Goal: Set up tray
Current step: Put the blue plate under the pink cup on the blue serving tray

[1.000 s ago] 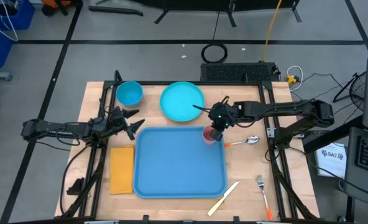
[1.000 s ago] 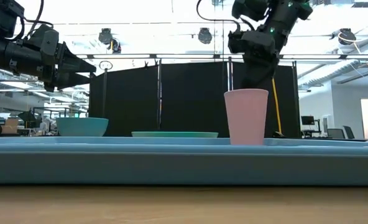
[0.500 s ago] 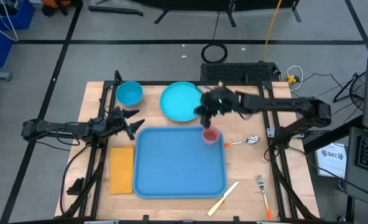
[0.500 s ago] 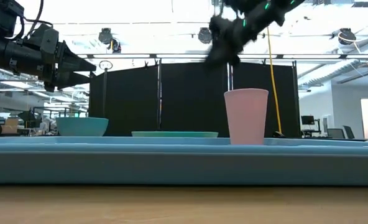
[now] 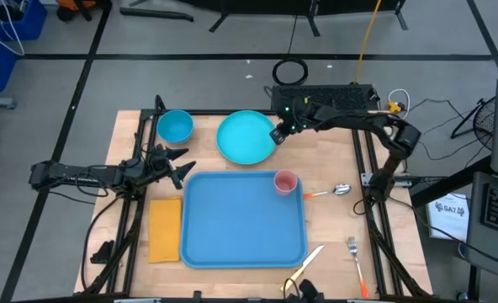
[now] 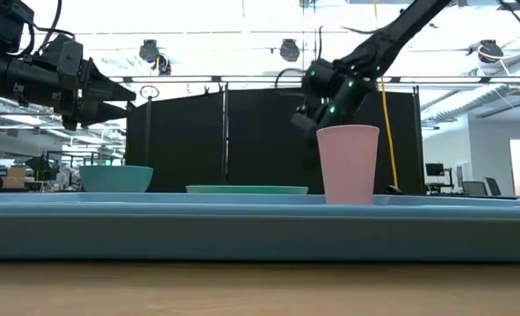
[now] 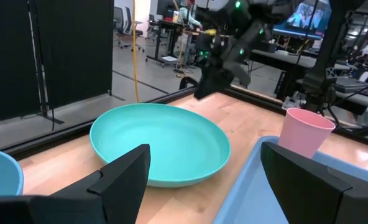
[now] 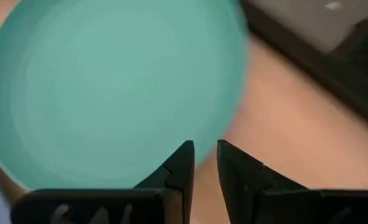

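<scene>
Wooden tabletop, tray [image 5: 242, 220] mid-table with pink cup [image 5: 284, 181] standing in its far right corner. My right gripper [image 5: 278, 135] hovers empty at the turquoise plate [image 5: 246, 136] rim, fingers narrowly parted. Left gripper [image 5: 180, 165] waits wide open beside the tray. Plate looks next; I'd need to pinch its rim.

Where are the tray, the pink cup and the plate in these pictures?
tray [image 5: 232, 223], high view, on its bare blue floor.
pink cup [image 6: 348, 164], low view, on the middle of its side wall.
plate [image 5: 242, 138], high view, on its turquoise centre.
</scene>
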